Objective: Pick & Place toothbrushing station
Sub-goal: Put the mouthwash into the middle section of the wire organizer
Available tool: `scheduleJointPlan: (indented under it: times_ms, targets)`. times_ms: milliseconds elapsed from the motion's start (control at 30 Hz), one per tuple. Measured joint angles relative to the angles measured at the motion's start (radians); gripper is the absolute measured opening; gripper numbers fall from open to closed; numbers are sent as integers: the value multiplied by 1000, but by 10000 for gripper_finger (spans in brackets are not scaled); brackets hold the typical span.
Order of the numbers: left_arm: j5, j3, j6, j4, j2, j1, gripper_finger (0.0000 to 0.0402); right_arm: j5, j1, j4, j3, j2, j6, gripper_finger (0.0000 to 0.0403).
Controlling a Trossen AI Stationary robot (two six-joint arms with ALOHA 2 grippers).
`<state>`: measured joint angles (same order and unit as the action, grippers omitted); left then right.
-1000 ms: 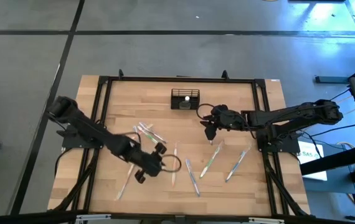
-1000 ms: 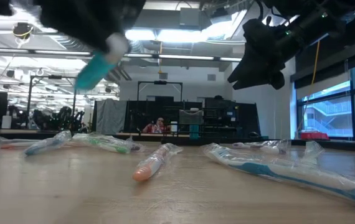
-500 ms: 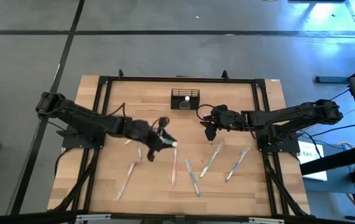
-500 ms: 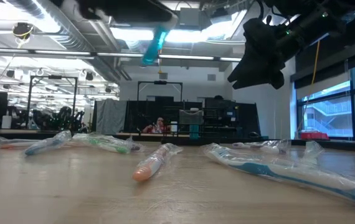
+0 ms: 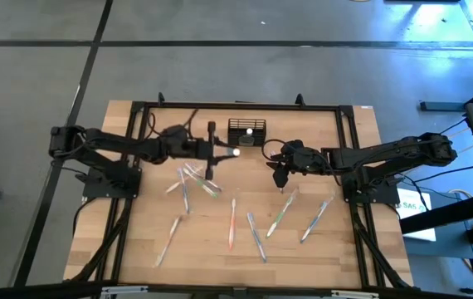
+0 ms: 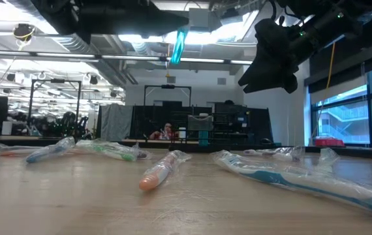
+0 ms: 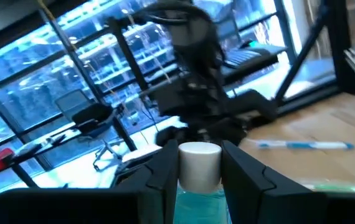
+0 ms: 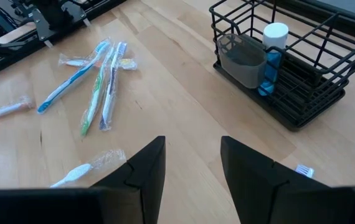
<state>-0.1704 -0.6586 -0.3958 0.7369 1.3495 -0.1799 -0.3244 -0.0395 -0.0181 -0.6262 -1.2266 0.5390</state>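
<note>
The black wire-mesh caddy (image 5: 246, 131) stands on its base at the table's far middle. In the right wrist view (image 8: 289, 68) it holds a teal tube with a white cap (image 8: 271, 53) and a grey insert. My left gripper (image 5: 222, 151) is just left of and nearer than the caddy, above the table, shut on another teal tube (image 5: 233, 151). That tube also shows in the low view (image 6: 179, 47). My right gripper (image 5: 280, 170) is open and empty, right of and nearer than the caddy, its fingers pointing down and toward the table's left. My left gripper pinches the teal tube between its two fingers, on the teal body just below the white cap (image 7: 197, 163). The fingers (image 7: 162, 180) come level from the table's left and lie across the upright tube. The cap sticks up at the fingertips. The tube is lifted clear.
Several wrapped pastel toothbrushes lie loose on the wood: a cluster at left centre (image 5: 195, 178) and others toward the near edge (image 5: 257, 237), (image 5: 315, 218), (image 5: 168, 241). A black frame (image 5: 245, 105) rims the table.
My left gripper has gone from the table's near middle up and toward the far edge, then toward the caddy, carrying the teal tube lifted clear. It has turned, so its fingers now point toward the table's right and the tube's cap points up.
</note>
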Motion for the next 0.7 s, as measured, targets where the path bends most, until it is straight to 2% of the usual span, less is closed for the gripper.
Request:
scheduleJointPlan:
  times_ms: [300, 500, 700]
  targets:
    - [-106, 0, 105, 242, 78, -133, 90, 0, 0, 13, 0, 0, 1, 158]
    - [-162, 0, 226, 469, 224, -237, 90, 0, 0, 19, 0, 0, -1, 158]
    - [-166, -25, 376, 677, 389, -316, 90, 0, 0, 19, 0, 0, -18, 158]
